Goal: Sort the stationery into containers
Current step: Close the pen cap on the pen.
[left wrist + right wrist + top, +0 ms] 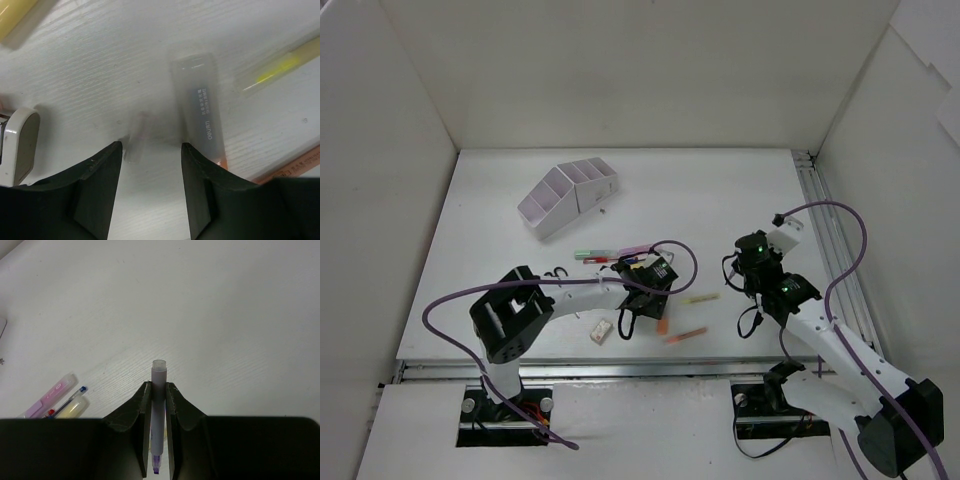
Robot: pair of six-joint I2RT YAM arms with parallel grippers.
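Note:
The white stepped organizer [570, 193] stands at the back left. My left gripper [642, 300] hovers low over the loose stationery, jaws open and empty [150, 150]. A clear-capped orange highlighter [200, 110] lies just beyond its right finger, and a yellow highlighter [280, 65] lies farther right. My right gripper [750, 262] is shut on a purple highlighter [158, 390], held lengthwise between the fingers above the bare table, cap end sticking out. The purple highlighter is partly hidden in the top view.
Green and pink pens [610, 253], a yellow highlighter [700, 298], an orange pen [688, 335] and a white eraser [601, 331] lie around the left gripper. A pink highlighter [47, 397], blue pen [70, 397] and yellow highlighter [75, 407] lie left of the right gripper. White walls enclose the table.

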